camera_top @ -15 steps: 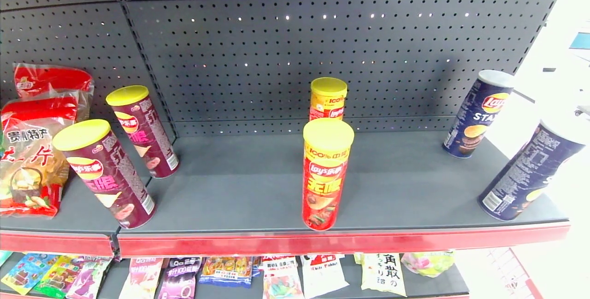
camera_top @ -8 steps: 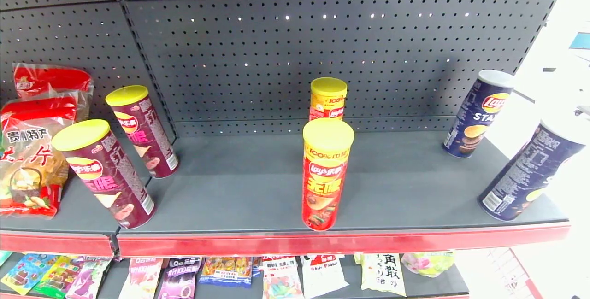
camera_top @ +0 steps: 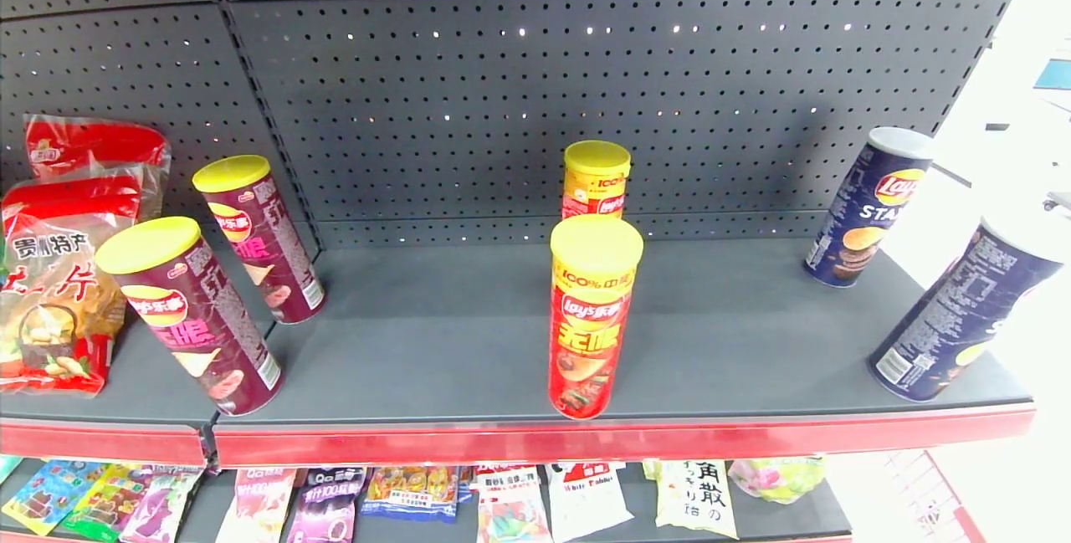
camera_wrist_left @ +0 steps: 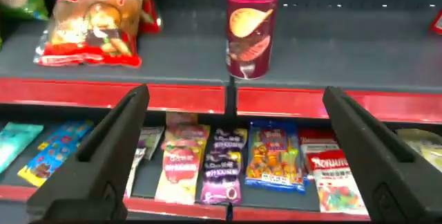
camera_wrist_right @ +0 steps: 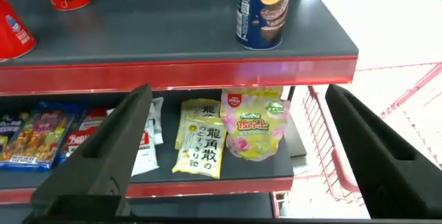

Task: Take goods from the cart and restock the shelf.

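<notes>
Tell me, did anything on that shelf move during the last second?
Nothing visibly changed. The front maroon can, rear maroon can, front red can, rear red can, near blue can, far blue can and the snack bags all stand on the shelf just where they were.

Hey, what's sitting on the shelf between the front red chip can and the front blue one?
Nothing: in the head view, the grey shelf board lies bare between the front red can and the front blue can.
</notes>
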`<state>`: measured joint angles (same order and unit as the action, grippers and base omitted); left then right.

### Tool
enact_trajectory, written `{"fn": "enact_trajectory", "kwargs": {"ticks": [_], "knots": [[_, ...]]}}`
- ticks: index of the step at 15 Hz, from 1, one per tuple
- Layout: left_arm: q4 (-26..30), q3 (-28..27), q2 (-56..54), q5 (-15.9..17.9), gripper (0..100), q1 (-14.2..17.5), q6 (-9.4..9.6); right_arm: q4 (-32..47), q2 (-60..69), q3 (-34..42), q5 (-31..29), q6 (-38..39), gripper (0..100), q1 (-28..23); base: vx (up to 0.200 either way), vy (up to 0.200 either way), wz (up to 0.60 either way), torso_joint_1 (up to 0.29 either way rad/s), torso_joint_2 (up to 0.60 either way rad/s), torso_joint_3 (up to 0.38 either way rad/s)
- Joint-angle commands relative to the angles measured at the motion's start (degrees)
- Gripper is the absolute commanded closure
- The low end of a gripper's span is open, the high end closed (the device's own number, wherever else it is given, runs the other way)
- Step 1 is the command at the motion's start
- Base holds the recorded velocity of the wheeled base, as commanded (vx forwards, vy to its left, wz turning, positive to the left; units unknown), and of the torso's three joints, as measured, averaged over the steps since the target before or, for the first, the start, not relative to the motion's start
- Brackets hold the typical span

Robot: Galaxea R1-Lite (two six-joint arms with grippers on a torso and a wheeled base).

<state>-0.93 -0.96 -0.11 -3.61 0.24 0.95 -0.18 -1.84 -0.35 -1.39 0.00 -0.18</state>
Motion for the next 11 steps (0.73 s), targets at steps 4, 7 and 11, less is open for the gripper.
{"fn": "enact_trajectory", "kwargs": {"ticks": [4, 7, 11], "knots": [[0.93, 0.88, 0.11, 4.22, 0, -0.07, -1.65, 0.01, 1.75, 0.35, -0.02, -0.09, 0, 0.01, 0.000, 0.000, 0.00, 0.000, 0.00, 0.000], [0.84, 0.96, 0.11, 2.73, 0, -0.07, -1.74, 0.01, 1.75, 0.35, 0.07, 0.00, 0, 0.01, 0.000, 0.000, 0.00, 0.000, 0.00, 0.000], [0.84, 0.96, 0.11, 2.82, 0, 0.02, -1.39, 0.01, 1.75, 0.35, 0.07, 0.09, 0, -0.08, 0.000, 0.000, 0.00, 0.000, 0.00, 0.000]]}}
